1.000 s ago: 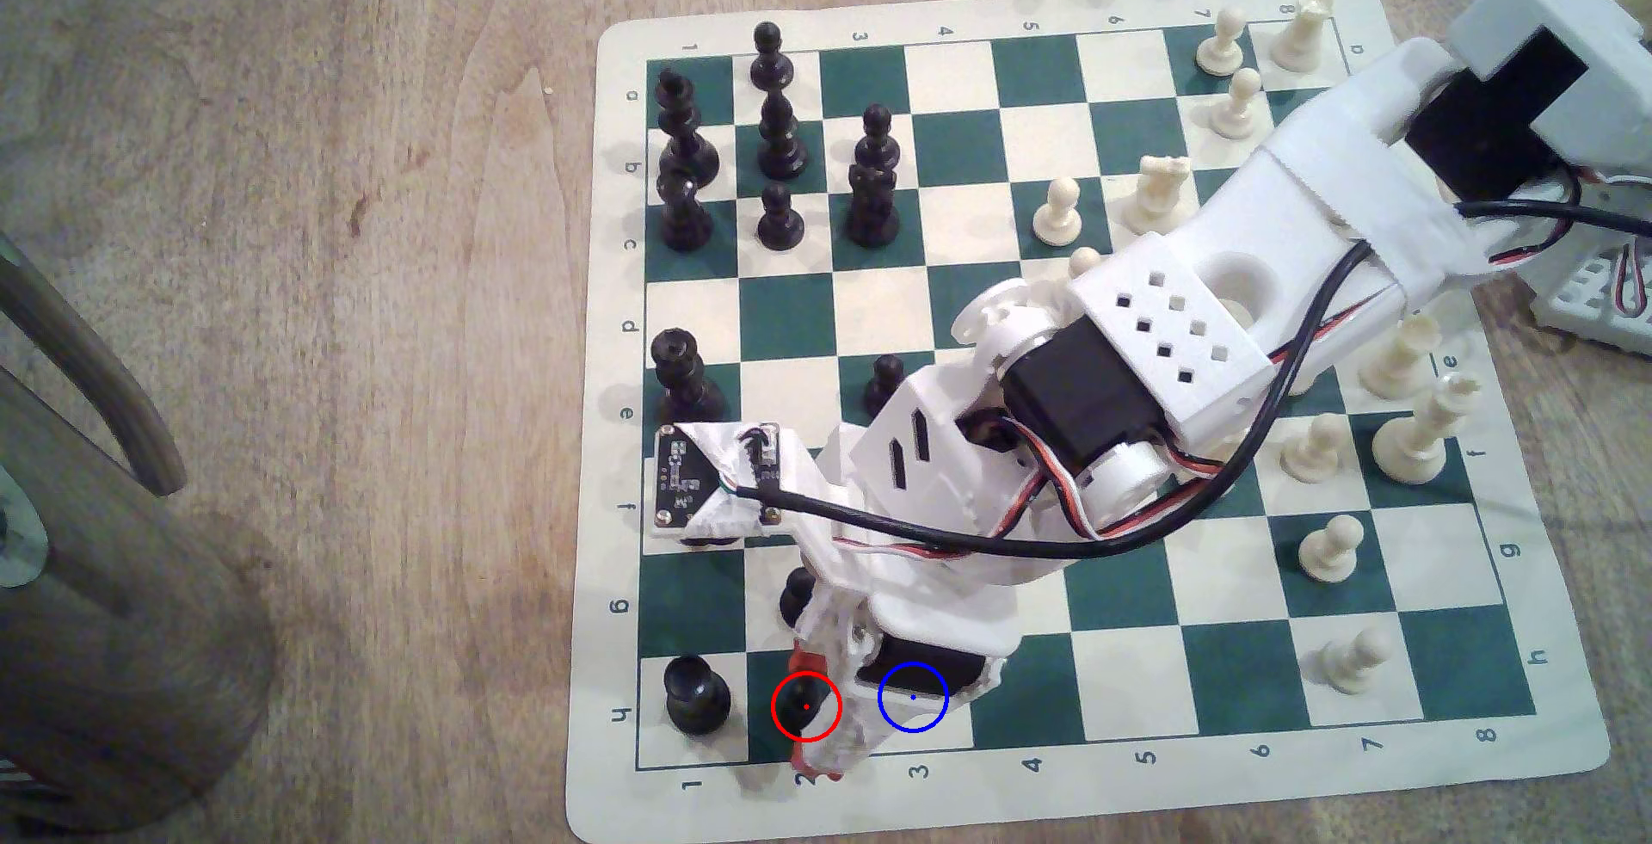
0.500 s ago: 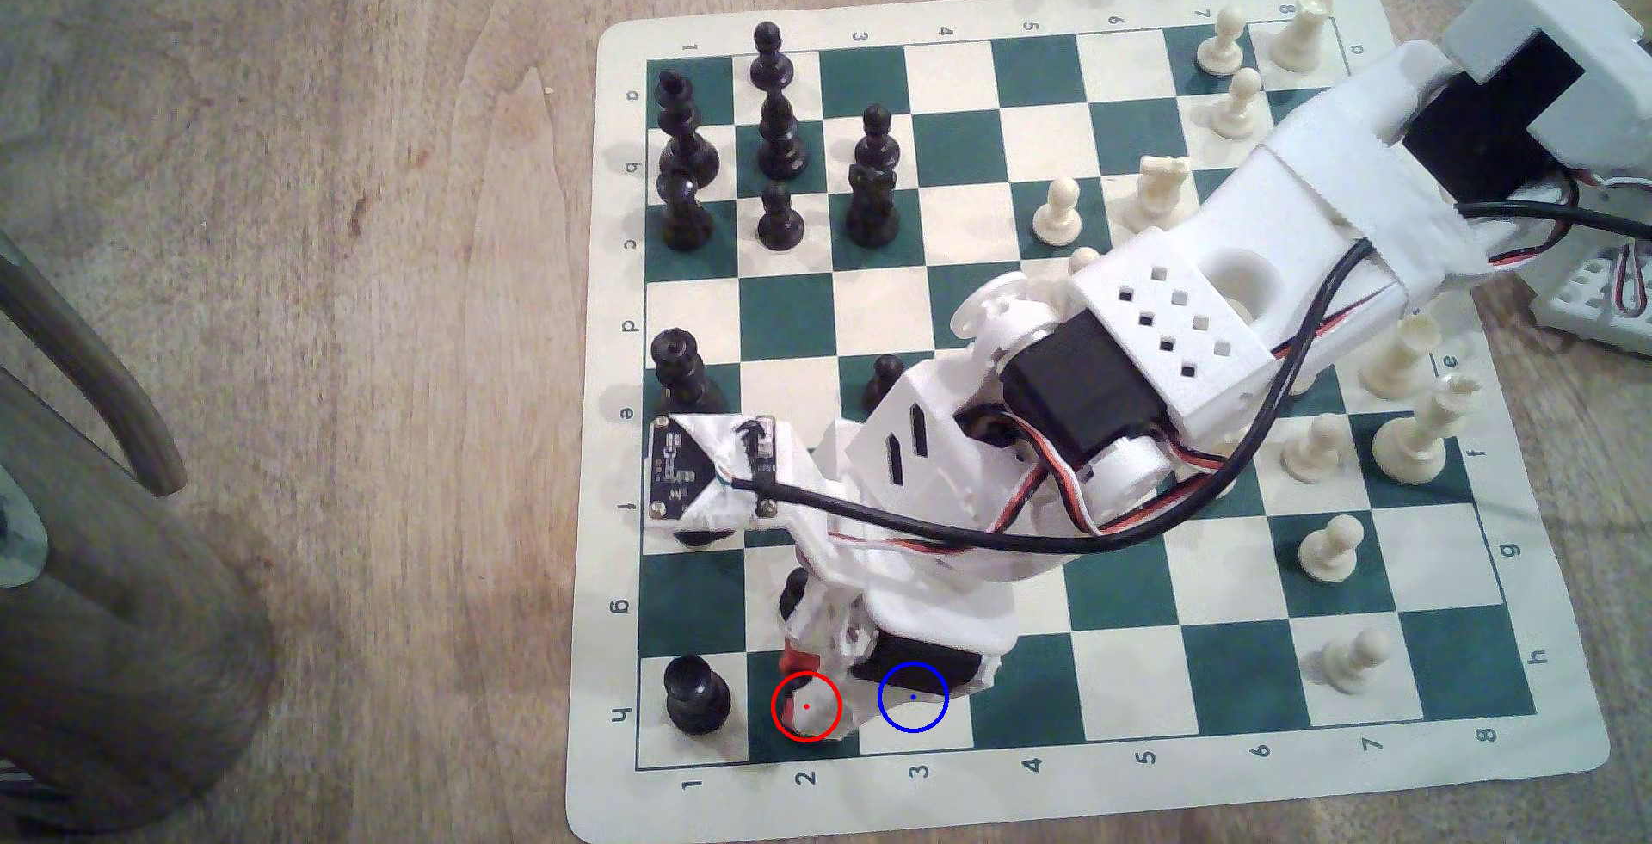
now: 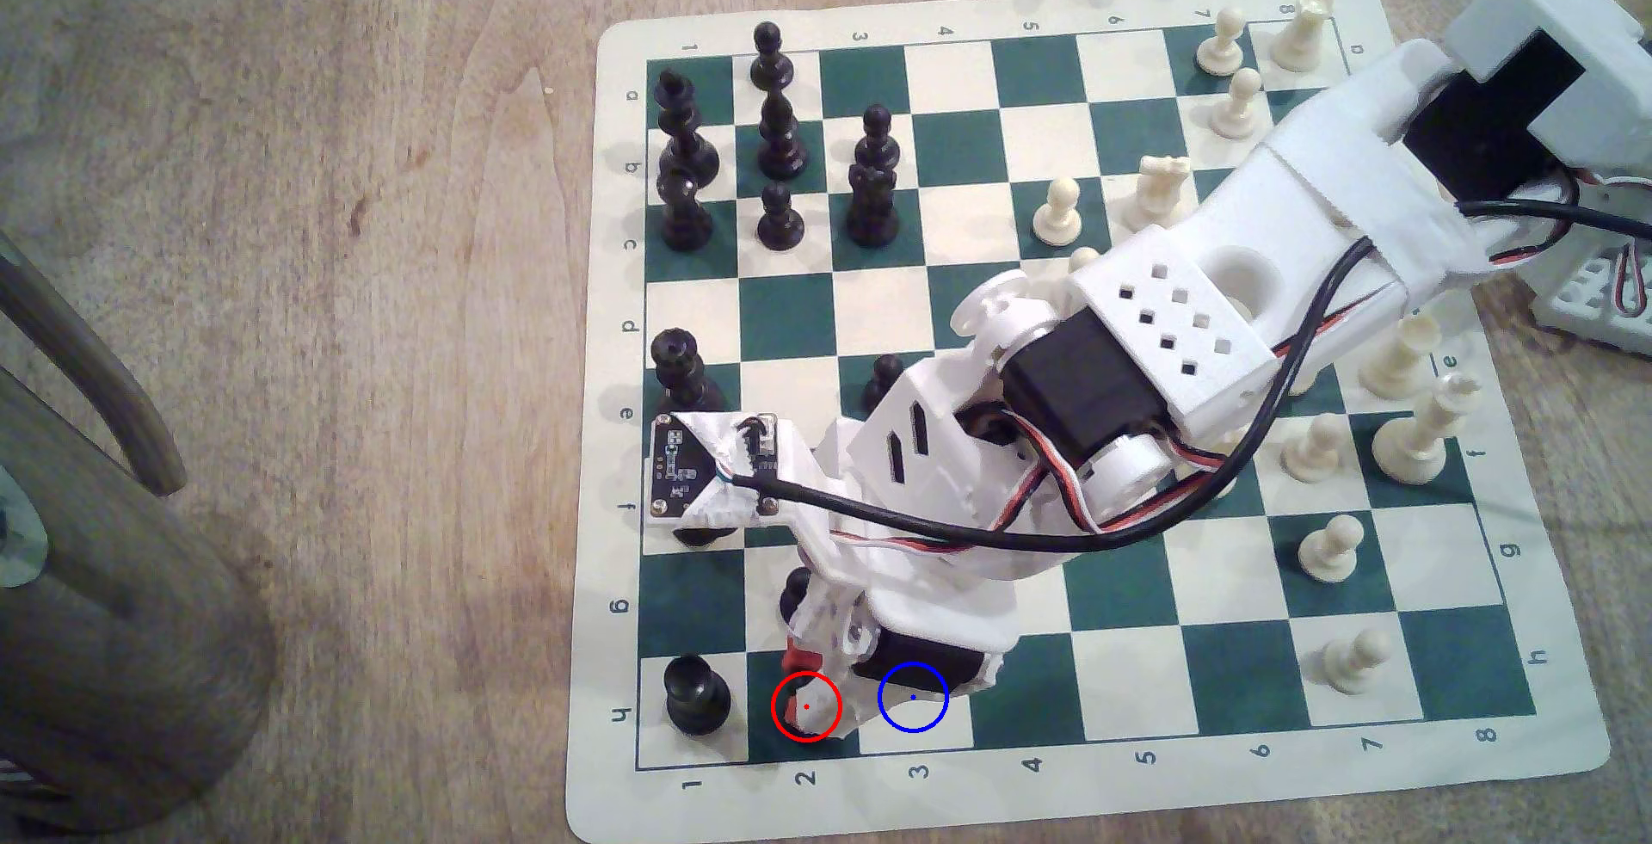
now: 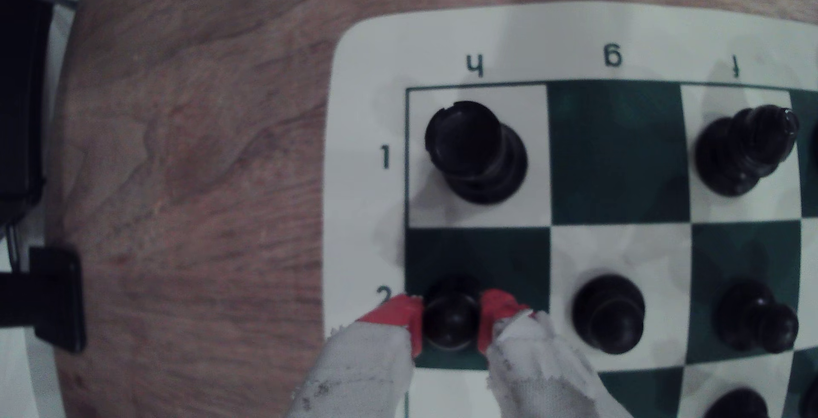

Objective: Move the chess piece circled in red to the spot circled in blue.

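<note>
The black pawn (image 4: 451, 320) stands on the dark green square at h2, the one ringed in red. My gripper (image 4: 451, 327) is shut on it, a red-tipped pad pressed to each side of its round head. In the exterior view my gripper (image 3: 804, 690) sits over the red ring and hides most of the pawn. The blue-ringed spot (image 3: 912, 716) is the cream square just to the exterior view's right of the red ring. The gripper's black motor body covers the ring's upper part.
A black rook (image 3: 695, 701) stands on the corner square beside the pawn. Another black pawn (image 3: 796, 594) stands one square further in, close to the fingers. The board's near edge (image 3: 894, 795) lies just past both rings. White pieces (image 3: 1354, 661) stand far to the exterior view's right.
A second ago the jaws stood wide apart on either side of the pawn. They have since closed on it. Over the last half second nothing has visibly moved.
</note>
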### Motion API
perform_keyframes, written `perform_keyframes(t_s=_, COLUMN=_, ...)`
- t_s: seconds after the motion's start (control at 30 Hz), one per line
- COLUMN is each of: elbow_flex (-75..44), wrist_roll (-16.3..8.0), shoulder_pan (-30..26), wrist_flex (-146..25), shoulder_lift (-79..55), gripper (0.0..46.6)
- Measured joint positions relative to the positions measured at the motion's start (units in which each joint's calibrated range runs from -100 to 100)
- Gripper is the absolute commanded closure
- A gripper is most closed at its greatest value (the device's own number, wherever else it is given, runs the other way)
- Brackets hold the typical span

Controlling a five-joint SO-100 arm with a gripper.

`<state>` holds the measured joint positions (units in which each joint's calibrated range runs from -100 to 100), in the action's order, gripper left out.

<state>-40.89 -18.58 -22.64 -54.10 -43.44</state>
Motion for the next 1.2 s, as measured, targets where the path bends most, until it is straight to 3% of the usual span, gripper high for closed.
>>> perform_keyframes(t_s=0.33, elbow_flex=1.36, wrist_roll=-0.39, shoulder_pan=-1.33, wrist_flex=-2.39, shoulder_lift=10.47, gripper=45.8)
perform_keyframes(t_s=0.47, elbow_flex=8.31, wrist_roll=-0.39, shoulder_pan=-1.11, wrist_flex=-1.51, shoulder_lift=16.25, gripper=45.8)
perform_keyframes(t_s=0.67, elbow_flex=28.11, wrist_roll=-0.39, shoulder_pan=-1.18, wrist_flex=3.82, shoulder_lift=25.56, gripper=45.7)
perform_keyframes(t_s=0.83, elbow_flex=34.25, wrist_roll=-0.39, shoulder_pan=-1.25, wrist_flex=6.61, shoulder_lift=25.81, gripper=45.7)
perform_keyframes(t_s=1.2, elbow_flex=34.43, wrist_roll=-0.39, shoulder_pan=-2.29, wrist_flex=7.97, shoulder_lift=25.81, gripper=45.6)
